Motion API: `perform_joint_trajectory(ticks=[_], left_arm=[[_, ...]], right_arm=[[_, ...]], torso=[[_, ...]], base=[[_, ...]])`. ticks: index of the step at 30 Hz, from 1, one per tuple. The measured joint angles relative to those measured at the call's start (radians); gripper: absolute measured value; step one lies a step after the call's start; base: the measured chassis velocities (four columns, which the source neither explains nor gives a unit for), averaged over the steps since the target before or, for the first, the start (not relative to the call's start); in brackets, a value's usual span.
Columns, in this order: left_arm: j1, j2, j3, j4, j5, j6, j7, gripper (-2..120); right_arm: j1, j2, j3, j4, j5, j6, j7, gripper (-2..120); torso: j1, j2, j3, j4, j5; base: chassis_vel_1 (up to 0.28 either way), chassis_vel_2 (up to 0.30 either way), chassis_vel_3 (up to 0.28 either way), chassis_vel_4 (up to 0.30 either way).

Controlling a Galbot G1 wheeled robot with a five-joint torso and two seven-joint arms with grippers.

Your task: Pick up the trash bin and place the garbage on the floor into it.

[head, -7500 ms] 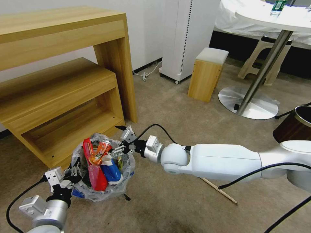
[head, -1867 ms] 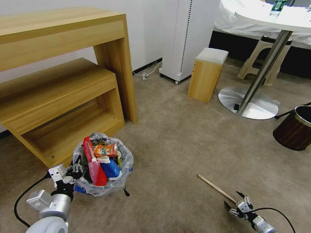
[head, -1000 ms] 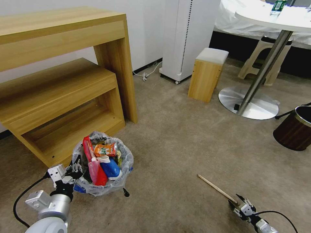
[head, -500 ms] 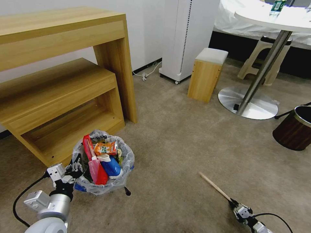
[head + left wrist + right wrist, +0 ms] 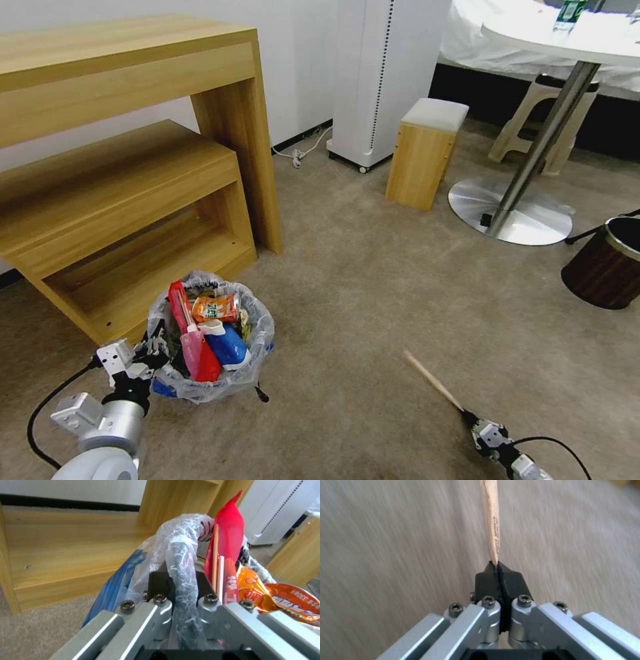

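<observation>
Two grips serve binning: left gripper [image 5: 152, 351] clamps the trash bin [image 5: 211, 373] rim steady, right gripper [image 5: 469, 419] pinches the wooden stick [image 5: 432, 381] end.

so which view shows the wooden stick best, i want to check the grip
The right wrist view: the right gripper is shut on the wooden stick at its near end. The head view shows its whole length, small and blurred.

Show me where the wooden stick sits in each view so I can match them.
Head view: stick slants over the carpet at lower right, its near end in the right gripper.
Right wrist view: stick runs straight out from the shut fingertips.
Left wrist view: not in it.
Shared landmark: the right gripper's black fingertips clamping the stick's end.
</observation>
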Motion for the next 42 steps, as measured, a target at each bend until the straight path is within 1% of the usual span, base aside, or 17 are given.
perform_joint_trajectory(ticks=[2, 5, 10, 13, 15, 16, 19, 20, 23, 24, 28, 30, 32, 35, 36, 38, 42], left_arm=[[-0.005, 0.002, 0.001, 0.005, 0.000, 0.000, 0.000, 3], [-0.007, 0.004, 0.003, 0.016, 0.006, 0.000, 0.000, 3], [-0.007, 0.006, 0.003, 0.028, 0.013, 0.001, -0.001, 3], [0.002, 0.008, 0.006, 0.027, 0.018, 0.002, -0.001, 3], [0.011, 0.012, 0.006, 0.018, 0.022, 0.006, -0.002, 3], [0.011, 0.012, 0.006, 0.018, 0.022, 0.006, -0.002, 3], [0.018, 0.017, 0.006, -0.005, 0.025, 0.012, -0.007, 3], [0.018, 0.017, 0.006, -0.005, 0.025, 0.012, -0.007, 3], [0.010, 0.025, 0.021, -0.017, 0.026, 0.020, -0.011, 3], [0.010, 0.025, 0.021, -0.017, 0.026, 0.020, -0.011, 3], [0.010, 0.021, 0.026, -0.023, 0.032, 0.022, -0.011, 3], [0.015, 0.019, 0.028, -0.035, 0.036, 0.025, -0.012, 3], [0.017, 0.018, 0.028, -0.040, 0.036, 0.026, -0.012, 3], [0.030, 0.013, 0.026, -0.063, 0.036, 0.029, -0.012, 3], [0.030, 0.013, 0.026, -0.063, 0.036, 0.029, -0.012, 3], [0.036, 0.005, 0.022, -0.074, 0.037, 0.029, -0.013, 3], [0.042, -0.001, 0.018, -0.088, 0.037, 0.030, -0.014, 3]], right_arm=[[-0.004, -0.002, 0.013, 0.050, 0.048, 0.055, -0.082, 0], [-0.018, -0.013, 0.046, 0.170, 0.107, 0.080, -0.154, 0], [-0.023, -0.062, 0.056, 0.334, 0.155, 0.067, -0.169, 0], [0.023, -0.131, 0.026, 0.445, 0.196, 0.048, -0.164, 0], [0.109, -0.208, -0.036, 0.553, 0.265, 0.017, -0.160, 0], [0.109, -0.208, -0.036, 0.553, 0.265, 0.017, -0.160, 0], [0.311, -0.319, -0.210, 0.687, 0.381, -0.043, -0.134, 0], [0.311, -0.319, -0.210, 0.687, 0.381, -0.043, -0.134, 0], [0.553, -0.368, -0.374, 0.755, 0.470, -0.084, -0.113, 0], [0.553, -0.368, -0.374, 0.755, 0.470, -0.084, -0.113, 0], [0.719, -0.326, -0.523, 0.774, 0.521, -0.106, -0.101, 0], [0.810, -0.274, -0.642, 0.774, 0.543, -0.101, -0.100, 0], [0.836, -0.257, -0.675, 0.773, 0.548, -0.097, -0.100, 0], [0.987, -0.161, -0.841, 0.734, 0.556, -0.073, -0.100, 0], [0.987, -0.161, -0.841, 0.734, 0.556, -0.073, -0.100, 0], [1.057, -0.087, -0.937, 0.707, 0.556, -0.067, -0.103, 0], [1.100, -0.001, -1.027, 0.686, 0.559, -0.078, -0.100, 0]], torso=[[0.000, 0.000, 0.000, -0.0004, 0.0015], [0.000, 0.000, 0.000, 0.0000, 0.0004], [0.000, 0.000, 0.000, -0.0003, 0.0005], [0.000, 0.000, 0.000, -0.0006, 0.0005], [0.000, 0.000, 0.000, -0.0005, 0.0001], [0.000, 0.000, 0.000, -0.0005, 0.0001], [0.000, 0.000, 0.000, 0.0002, 0.0000], [0.000, 0.000, 0.000, 0.0002, 0.0000], [0.000, 0.000, 0.000, -0.0009, -0.0004], [0.000, 0.000, 0.000, -0.0009, -0.0004], [0.000, 0.000, 0.000, -0.0004, 0.0001], [0.000, 0.000, 0.000, -0.0003, 0.0004], [0.000, 0.000, 0.000, -0.0003, 0.0004], [0.000, 0.000, 0.000, -0.0005, 0.0002], [0.000, 0.000, 0.000, -0.0005, 0.0002], [0.000, 0.000, 0.000, 0.0001, -0.0004], [0.000, 0.000, 0.000, -0.0003, -0.0004]], base=[[0.000, 0.000, 0.000, 0.000], [0.000, 0.000, 0.000, 0.000], [0.000, 0.000, 0.000, 0.000], [0.000, 0.000, 0.000, 0.000], [0.000, 0.000, 0.000, 0.000], [0.000, 0.000, 0.000, 0.000], [0.000, 0.000, 0.000, 0.000], [0.000, 0.000, 0.000, 0.000], [0.000, 0.000, 0.000, 0.000], [0.000, 0.000, 0.000, 0.000], [0.000, 0.000, 0.000, 0.000], [0.000, 0.000, 0.000, 0.000], [0.000, 0.000, 0.000, 0.000], [0.000, 0.000, 0.000, 0.000], [0.000, 0.000, 0.000, 0.000], [0.000, 0.000, 0.000, 0.000], [0.000, 0.000, 0.000, 0.000]])
